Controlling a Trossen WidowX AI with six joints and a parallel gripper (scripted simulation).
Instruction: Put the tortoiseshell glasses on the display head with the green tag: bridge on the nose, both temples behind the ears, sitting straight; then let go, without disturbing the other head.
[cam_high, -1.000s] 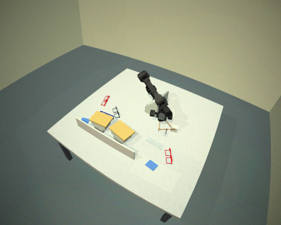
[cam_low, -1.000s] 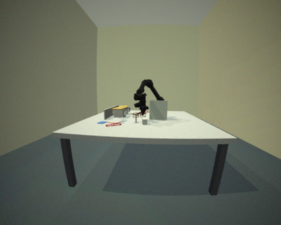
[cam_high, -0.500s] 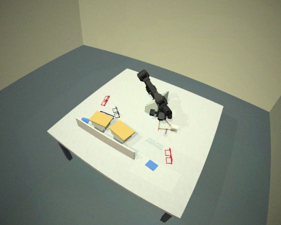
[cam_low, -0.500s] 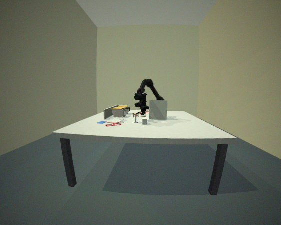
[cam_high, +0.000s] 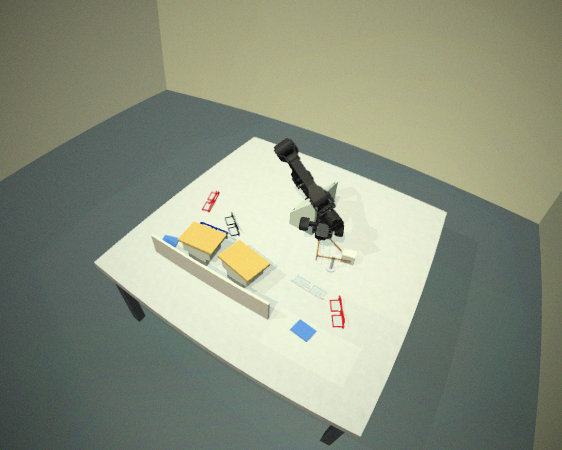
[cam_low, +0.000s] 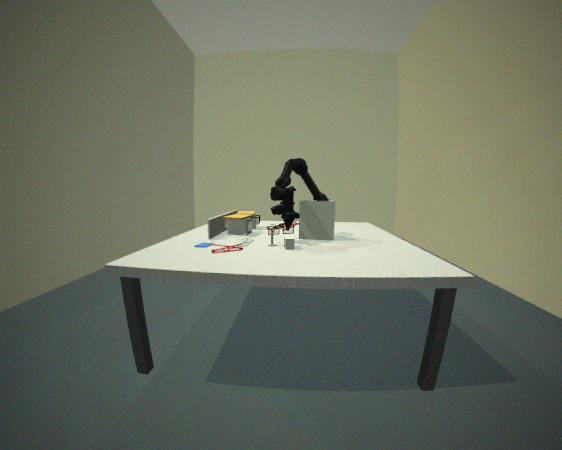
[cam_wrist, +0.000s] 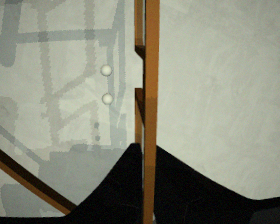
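The brown-orange tortoiseshell glasses (cam_high: 325, 257) (cam_wrist: 151, 75) are held level above the table; one temple shows at lower left in the wrist view. My gripper (cam_low: 288, 228) (cam_wrist: 141, 151) is shut on their front bar, to one side of the bridge. The arm hides the fingertips in the top view. Two grey blocks under flat yellow tops, one at left (cam_high: 202, 237) and one nearer the middle (cam_high: 244, 261), look like the display heads. They stand well apart from my gripper. Their faces are hidden, and I cannot tell which has the green tag.
A thin post stand (cam_low: 272, 237) and a white block (cam_high: 349, 256) (cam_low: 289, 243) are near the held glasses. A long low wall (cam_high: 210, 277) runs beside the heads. Clear, black, dark blue and red glasses lie around. A blue square (cam_high: 303, 330) and a tall grey panel (cam_low: 317, 220) also show.
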